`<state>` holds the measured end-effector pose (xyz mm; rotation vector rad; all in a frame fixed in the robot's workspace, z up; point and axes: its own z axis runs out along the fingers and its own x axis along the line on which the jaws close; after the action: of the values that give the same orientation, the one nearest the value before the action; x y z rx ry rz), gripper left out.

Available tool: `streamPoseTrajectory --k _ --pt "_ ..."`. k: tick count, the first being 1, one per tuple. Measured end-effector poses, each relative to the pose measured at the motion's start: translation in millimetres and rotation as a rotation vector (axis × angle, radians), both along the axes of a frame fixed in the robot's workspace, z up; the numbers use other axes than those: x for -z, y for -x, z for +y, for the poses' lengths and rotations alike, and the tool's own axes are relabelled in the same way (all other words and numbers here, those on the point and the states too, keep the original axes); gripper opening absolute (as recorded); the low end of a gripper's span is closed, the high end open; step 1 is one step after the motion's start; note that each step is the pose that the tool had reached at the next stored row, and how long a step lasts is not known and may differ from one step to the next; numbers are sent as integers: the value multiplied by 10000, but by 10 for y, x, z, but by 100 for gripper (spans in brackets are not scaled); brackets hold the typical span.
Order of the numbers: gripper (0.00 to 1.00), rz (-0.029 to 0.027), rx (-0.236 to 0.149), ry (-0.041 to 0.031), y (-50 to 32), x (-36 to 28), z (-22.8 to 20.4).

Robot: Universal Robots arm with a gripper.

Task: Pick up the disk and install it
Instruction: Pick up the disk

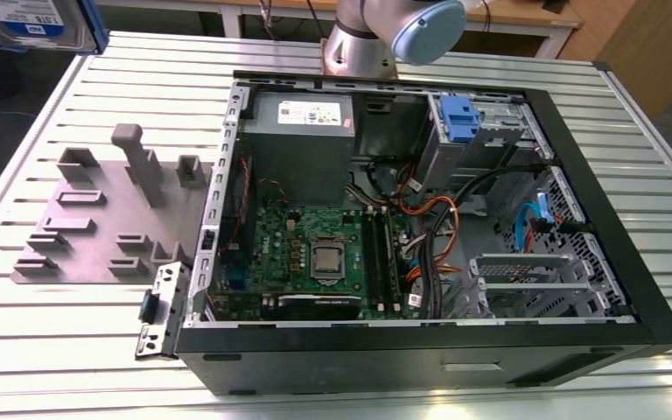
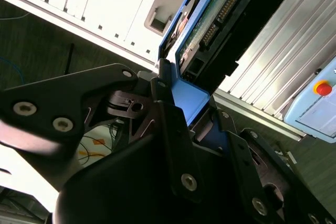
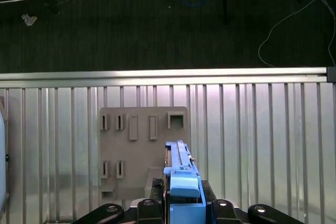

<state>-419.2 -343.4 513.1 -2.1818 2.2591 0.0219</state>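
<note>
Finding 1, pincer: in the second wrist view the gripper is clamping the disk by the blue carrier bracket. A black finger is pressing on each side of the plastic, so the jaws are standing narrow around it. The drive's green circuit side is facing this camera, and the body is projecting away from the fingers.

Finding 2, location of the part: the disk is hanging aloft at the upper corner of the exterior view's left. It is clear of the slatted metal table and well apart from the open computer case.

Finding 3, pose: the arm is rising from behind the far side of the case, its pale blue joint cap turned toward the camera. In the first wrist view the gripper is pointing down at the table. The disk is showing edge-on above the grey fixture plate, not touching it (the plate is lying beside the case, on the exterior view's left).

Finding 4, case: the grey power supply and a small blue latch are sitting inside.
</note>
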Motion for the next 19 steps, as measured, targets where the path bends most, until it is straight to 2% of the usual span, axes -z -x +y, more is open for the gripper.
streamPoseTrajectory --k 15,19 --pt "37 -1 0 0 -24 0 0" --pt "37 -1 0 0 -24 1 -28"
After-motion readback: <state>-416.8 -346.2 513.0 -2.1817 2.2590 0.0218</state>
